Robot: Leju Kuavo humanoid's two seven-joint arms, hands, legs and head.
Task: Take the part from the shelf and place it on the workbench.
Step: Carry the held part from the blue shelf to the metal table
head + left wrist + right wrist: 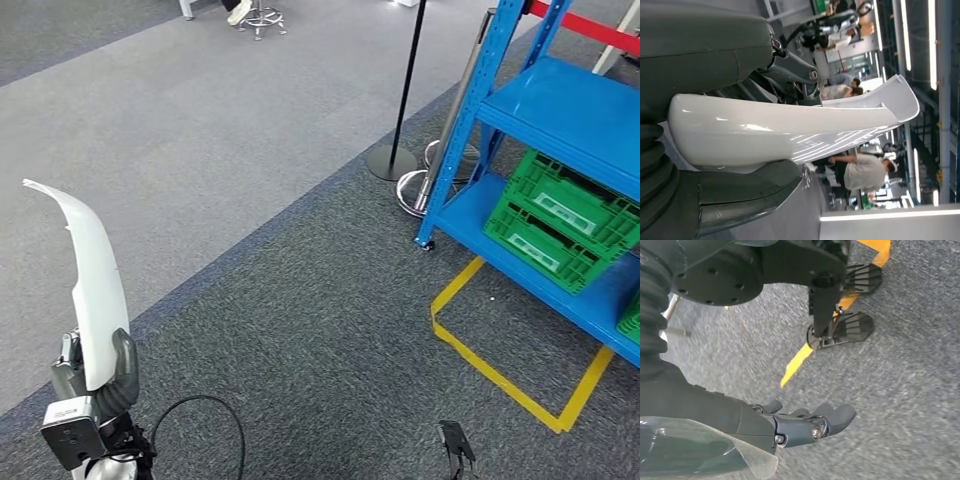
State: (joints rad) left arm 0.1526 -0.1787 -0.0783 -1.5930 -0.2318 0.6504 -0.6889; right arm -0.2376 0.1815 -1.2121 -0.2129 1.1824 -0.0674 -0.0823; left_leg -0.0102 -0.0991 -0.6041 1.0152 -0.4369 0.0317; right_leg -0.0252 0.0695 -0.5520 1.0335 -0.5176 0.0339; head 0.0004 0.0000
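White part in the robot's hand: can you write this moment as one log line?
left hand: holds white part upright | right hand: hangs empty over carpet | blue shelf: at right | workbench: unseen

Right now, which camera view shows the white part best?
The head view: the whole curved white part shows, upright in the left robot hand. The left wrist view shows it close, between the fingers. The right wrist view shows floor and the empty right robot hand.

No text could be read; the labels on the green crates (pixel 564 215), right of frame, were illegible.
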